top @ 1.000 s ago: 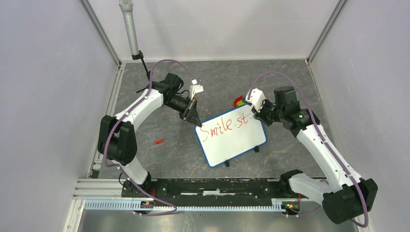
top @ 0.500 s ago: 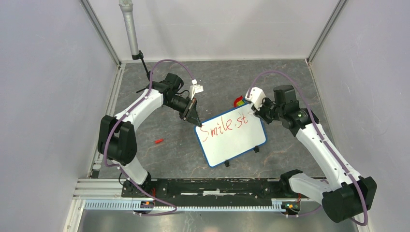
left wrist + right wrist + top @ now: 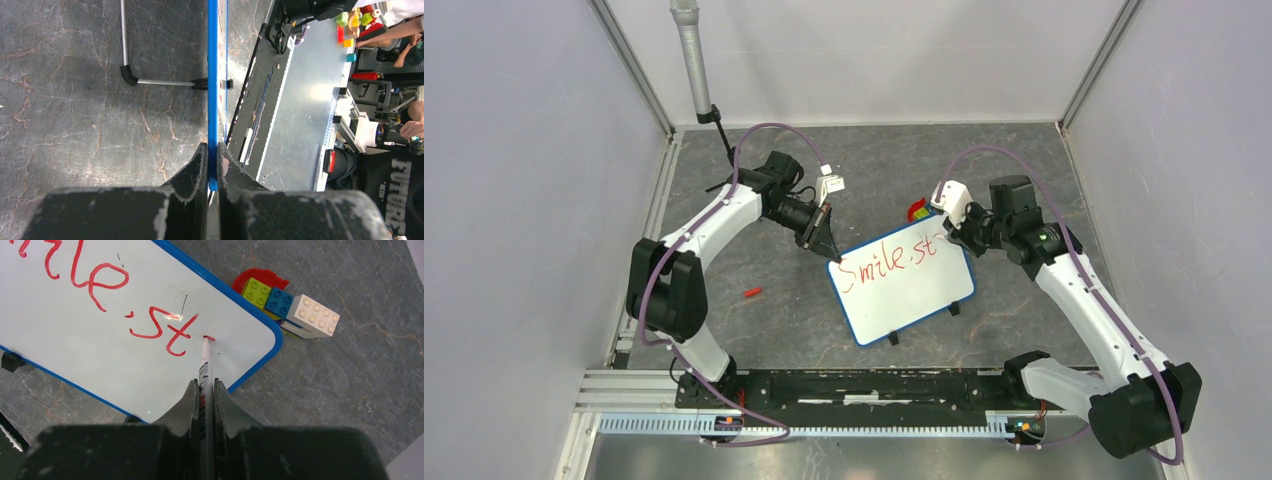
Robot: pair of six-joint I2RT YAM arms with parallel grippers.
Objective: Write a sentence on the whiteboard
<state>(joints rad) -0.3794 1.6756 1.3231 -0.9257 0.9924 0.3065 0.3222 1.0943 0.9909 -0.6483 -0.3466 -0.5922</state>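
Observation:
The whiteboard [image 3: 914,295], white with a blue rim, stands tilted on wire legs mid-table. My left gripper [image 3: 832,257] is shut on its far-left corner; in the left wrist view the blue rim [image 3: 212,90] runs edge-on between the jaws of the left gripper [image 3: 212,150]. The sentence [image 3: 889,262] reads "Smile, st" in red, with a short fresh stroke after the "t". My right gripper [image 3: 203,382] is shut on a red marker [image 3: 205,362], whose tip touches the board [image 3: 75,350] just right of the lettering [image 3: 160,327].
Stacked toy bricks [image 3: 290,305] on a red piece lie just beyond the board's far right corner, also visible as toy bricks [image 3: 917,210] from above. A small red cap [image 3: 751,293] lies left of the board. A grey pole [image 3: 692,60] stands at the back left. Walls close in on three sides.
My right gripper has shifted the marker slightly right, past the "t", leaving a small new red mark. The left arm and the board have stayed put.

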